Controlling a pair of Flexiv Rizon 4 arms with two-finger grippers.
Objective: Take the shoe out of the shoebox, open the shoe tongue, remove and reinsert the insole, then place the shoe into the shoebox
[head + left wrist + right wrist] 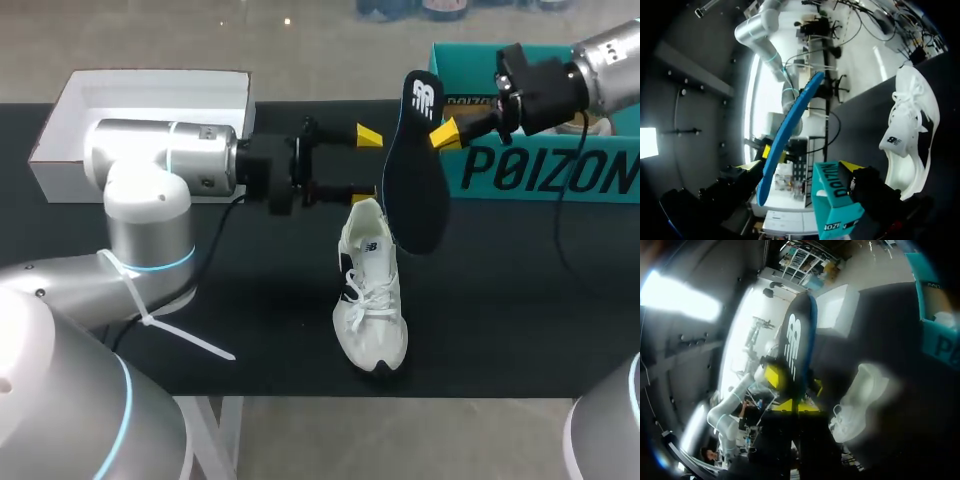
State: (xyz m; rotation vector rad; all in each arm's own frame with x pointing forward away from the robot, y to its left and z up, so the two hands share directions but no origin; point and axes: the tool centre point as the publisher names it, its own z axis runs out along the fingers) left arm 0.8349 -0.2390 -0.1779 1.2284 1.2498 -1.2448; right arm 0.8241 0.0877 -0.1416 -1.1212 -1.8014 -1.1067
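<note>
White laced shoe (372, 290) stood toe near the counter's (250, 330) front edge, dark insole (415, 170) hung over its heel, pinched in right claw (434, 129), left claw (365, 167) gaped wide beside it, shoebox (540, 170) behind.

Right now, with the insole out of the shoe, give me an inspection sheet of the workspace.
Surface: black table.
Job's things: white shoe lies on the table, toe toward the near edge; dark insole hangs upright above its heel; teal shoebox far right.
Clutter: open white box far left.
Grippers: right gripper shut on the insole's upper end; left gripper open beside the insole.
Cables: black cable loops off the left arm; second cable hangs across the shoebox front.
Surroundings: nothing seen reaching over the table.
</note>
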